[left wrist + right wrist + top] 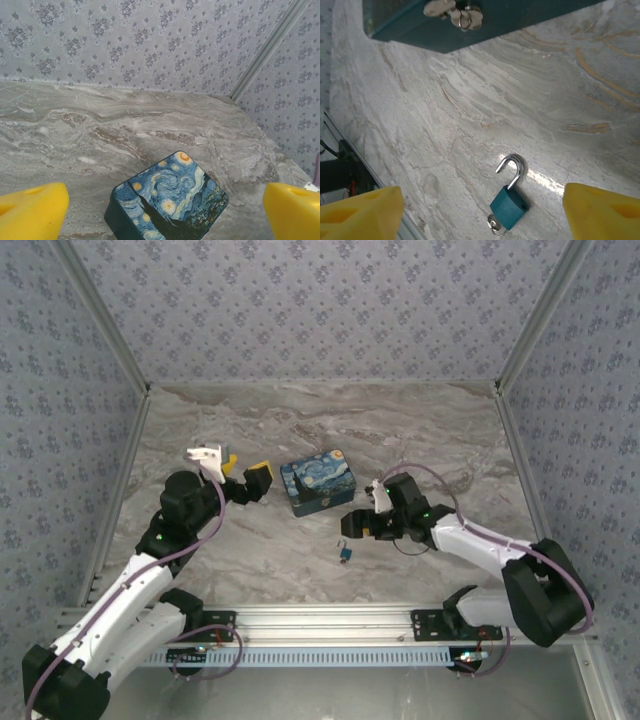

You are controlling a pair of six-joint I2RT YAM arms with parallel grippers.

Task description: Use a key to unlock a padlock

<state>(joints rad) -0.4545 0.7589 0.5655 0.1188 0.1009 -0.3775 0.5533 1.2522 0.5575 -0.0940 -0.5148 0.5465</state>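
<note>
From my station I'm taking the blue-and-yellow starry-night tin box [317, 483] as my landmark. It sits on the grey marble-patterned tabletop [420, 430] with its lid down, so I can't see anything of its inside. In the right wrist view a silvery clasp [452, 11] hangs on its dark teal side wall.

The tiny teal-blue padlock [509, 205] lies flat on the tabletop near the box, on the side towards the arm bases and clear of the box wall. Its thin silvery shackle [514, 166] is swung open, with one end free. A small silvery key [495, 225] shows at the padlock's base.

The left gripper [245, 471] hovers just left of the box, its yellow fingers spread wide on nothing. The right gripper [482, 212] is right of the box above the padlock, its yellow fingers [360, 212] wide apart and touching neither padlock nor key.
</note>
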